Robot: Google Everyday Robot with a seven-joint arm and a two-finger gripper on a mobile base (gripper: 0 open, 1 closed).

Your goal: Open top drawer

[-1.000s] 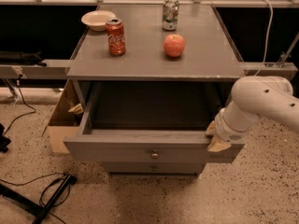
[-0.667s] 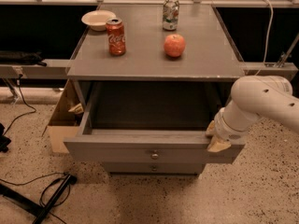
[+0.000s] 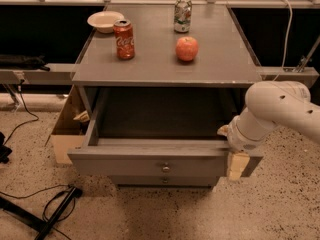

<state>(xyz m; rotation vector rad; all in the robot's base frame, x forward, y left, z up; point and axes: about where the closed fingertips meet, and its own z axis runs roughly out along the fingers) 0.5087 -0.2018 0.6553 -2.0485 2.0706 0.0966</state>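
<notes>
Nothing has shifted over the last second. The top drawer [image 3: 125, 163] stays pulled well out, bare inside, with its knob [image 3: 165, 168] facing forward, so the opening looks done. At the drawer's right front corner the gripper [image 3: 231, 149] sits against the front edge. Whether it clasps that edge or has let go, I cannot tell.

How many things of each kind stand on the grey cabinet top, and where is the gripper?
Drink cans: 2 (red cola can, silver-green can)
Round white bowl: 1
Red apple: 1
Total: 4
The gripper is at the right end of the open grey top drawer.
</notes>
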